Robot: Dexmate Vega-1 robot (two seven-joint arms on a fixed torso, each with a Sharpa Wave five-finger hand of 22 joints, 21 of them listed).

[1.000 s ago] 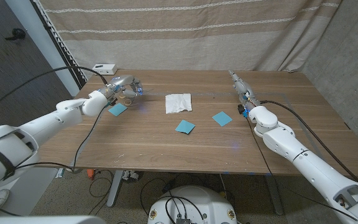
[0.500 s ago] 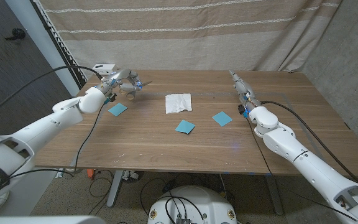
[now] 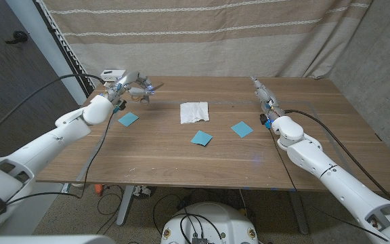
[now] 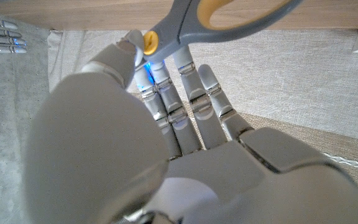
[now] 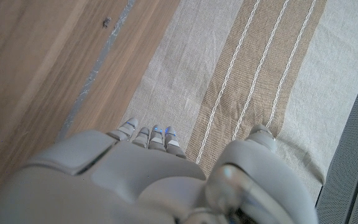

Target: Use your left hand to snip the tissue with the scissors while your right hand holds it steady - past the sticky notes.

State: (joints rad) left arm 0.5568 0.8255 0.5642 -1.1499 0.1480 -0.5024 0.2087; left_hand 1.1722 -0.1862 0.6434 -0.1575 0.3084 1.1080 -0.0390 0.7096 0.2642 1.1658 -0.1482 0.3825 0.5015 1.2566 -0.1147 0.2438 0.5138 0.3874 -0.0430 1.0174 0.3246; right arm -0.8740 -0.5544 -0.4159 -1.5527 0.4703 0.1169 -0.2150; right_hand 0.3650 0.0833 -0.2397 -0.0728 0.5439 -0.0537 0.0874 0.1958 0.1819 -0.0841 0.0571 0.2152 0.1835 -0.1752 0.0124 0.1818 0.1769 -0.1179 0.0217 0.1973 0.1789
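The white tissue [image 3: 195, 112] lies flat on the table's far middle. My left hand [image 3: 128, 89] is raised over the far left of the table and grips the scissors [image 3: 143, 93], well to the left of the tissue. In the left wrist view the scissors' grey and yellow handle [image 4: 219, 18] sits at the fingers [image 4: 185, 93] of that hand. My right hand [image 3: 262, 95] holds nothing, its fingers stretched toward the far edge, to the right of the tissue. Its palm [image 5: 148, 180] shows in the right wrist view.
Three blue sticky notes lie on the wood: one [image 3: 128, 118] near the left hand, one [image 3: 201, 138] in front of the tissue, one [image 3: 242, 129] toward the right hand. A small white box [image 3: 114, 73] sits at the back left corner. A striped curtain [image 3: 202, 34] hangs behind.
My left hand has lifted the scissors a little higher. The right arm and the tissue have stayed put.
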